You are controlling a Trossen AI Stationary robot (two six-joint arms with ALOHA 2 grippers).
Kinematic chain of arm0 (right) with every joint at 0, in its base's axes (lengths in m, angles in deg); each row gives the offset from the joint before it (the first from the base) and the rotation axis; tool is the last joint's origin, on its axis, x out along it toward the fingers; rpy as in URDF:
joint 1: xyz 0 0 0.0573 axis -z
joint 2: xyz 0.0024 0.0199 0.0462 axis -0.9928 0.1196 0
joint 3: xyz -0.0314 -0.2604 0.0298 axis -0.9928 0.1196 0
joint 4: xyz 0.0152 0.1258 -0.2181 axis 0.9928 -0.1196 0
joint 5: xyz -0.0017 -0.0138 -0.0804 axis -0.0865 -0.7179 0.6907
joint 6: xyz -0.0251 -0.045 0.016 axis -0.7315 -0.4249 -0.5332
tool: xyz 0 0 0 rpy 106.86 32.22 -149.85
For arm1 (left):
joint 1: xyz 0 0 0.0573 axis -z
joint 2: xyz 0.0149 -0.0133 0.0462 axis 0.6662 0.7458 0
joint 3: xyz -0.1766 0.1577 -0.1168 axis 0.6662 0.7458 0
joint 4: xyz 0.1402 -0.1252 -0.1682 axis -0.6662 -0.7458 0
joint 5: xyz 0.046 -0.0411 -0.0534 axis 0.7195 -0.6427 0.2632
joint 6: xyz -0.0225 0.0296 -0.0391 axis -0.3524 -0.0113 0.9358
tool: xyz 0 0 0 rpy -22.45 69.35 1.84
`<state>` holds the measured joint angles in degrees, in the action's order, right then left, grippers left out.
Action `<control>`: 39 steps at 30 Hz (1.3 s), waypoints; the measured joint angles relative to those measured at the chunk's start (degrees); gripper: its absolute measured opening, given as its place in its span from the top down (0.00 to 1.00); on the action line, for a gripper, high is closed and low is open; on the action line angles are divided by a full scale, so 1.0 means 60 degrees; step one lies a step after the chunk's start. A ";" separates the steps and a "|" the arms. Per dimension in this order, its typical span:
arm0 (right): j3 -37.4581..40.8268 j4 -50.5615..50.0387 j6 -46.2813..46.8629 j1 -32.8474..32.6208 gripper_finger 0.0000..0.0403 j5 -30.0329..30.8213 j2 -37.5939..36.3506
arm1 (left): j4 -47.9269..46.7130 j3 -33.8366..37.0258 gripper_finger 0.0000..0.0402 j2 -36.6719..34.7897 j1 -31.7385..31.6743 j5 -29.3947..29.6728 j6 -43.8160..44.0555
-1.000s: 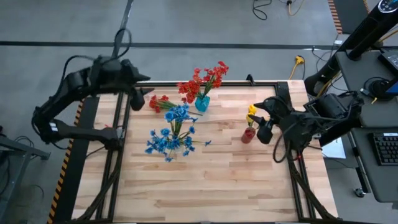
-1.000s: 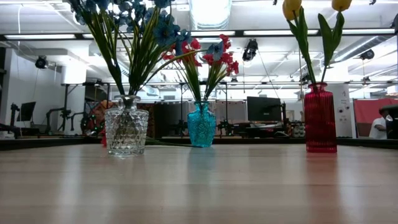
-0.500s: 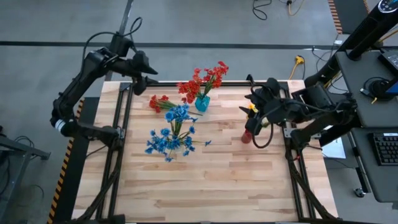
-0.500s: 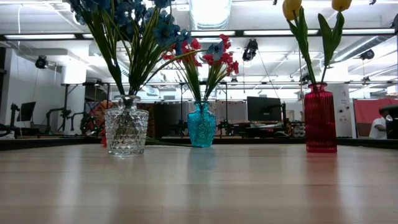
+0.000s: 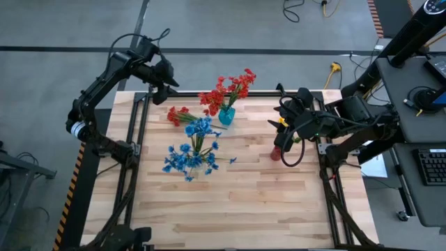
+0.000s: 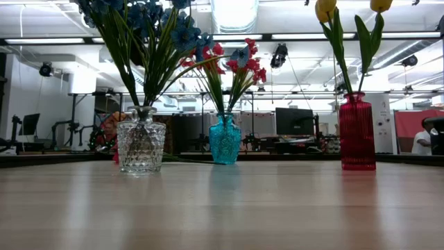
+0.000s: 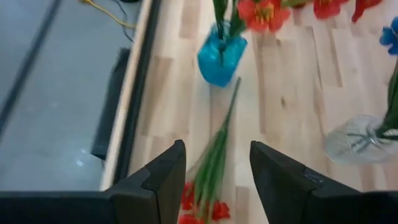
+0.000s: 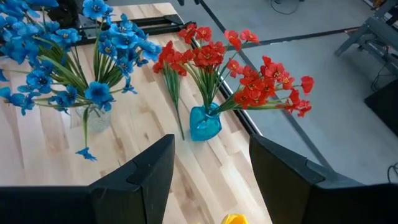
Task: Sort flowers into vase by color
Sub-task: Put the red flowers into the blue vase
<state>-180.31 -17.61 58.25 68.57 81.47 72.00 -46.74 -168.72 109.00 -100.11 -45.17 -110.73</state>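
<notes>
The table (image 5: 230, 202) has a top of light wooden planks and a black metal frame around it. It stands on a grey floor (image 5: 223, 28). A dark line (image 5: 209, 49) runs across this floor behind the table, and a yellow cable (image 5: 334, 68) lies near the far right corner. On the right side there is a desk with a black keyboard (image 5: 433, 166). In the low view, the room behind the table shows a dark monitor (image 6: 293, 121), long ceiling lights (image 6: 234, 14) and a person in a white top (image 6: 421, 142) at the far right edge.
</notes>
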 joint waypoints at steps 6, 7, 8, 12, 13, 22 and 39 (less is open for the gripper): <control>0.0000 0.0004 -0.0153 0.0000 0.50 0.0000 -0.0004 | -0.0733 0.0004 0.63 0.0341 -0.0508 0.0045 -0.0263; 0.0000 0.0004 -0.0166 0.0000 0.50 0.0000 -0.0004 | -0.0666 0.0004 0.63 0.0341 -0.0656 -0.0052 -0.0204; 0.0000 0.0004 -0.0200 0.0000 0.50 0.0000 -0.0004 | -0.0564 0.0004 0.63 0.0351 -0.0761 -0.0167 -0.0145; 0.0004 0.0004 -0.0326 0.0000 0.50 -0.0007 -0.0004 | -0.0300 0.0000 0.64 0.0399 -0.0740 -0.0037 0.0070; 0.0004 0.0004 -0.0343 0.0000 0.50 -0.0007 -0.0004 | -0.0230 0.0000 0.64 0.0399 -0.0709 0.0167 0.0180; 0.0007 0.0004 -0.0412 0.0000 0.50 -0.0015 0.0007 | 0.0105 0.0210 0.64 0.0399 -0.0675 0.1050 0.0331; 0.0011 0.0515 -0.0583 0.0036 0.50 -0.0080 0.0132 | -0.0019 0.1404 0.69 0.0071 -0.0400 0.3484 0.0632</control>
<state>-180.25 -14.52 54.76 68.78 81.00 72.79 -46.85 -160.30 109.43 -102.51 -24.27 -106.94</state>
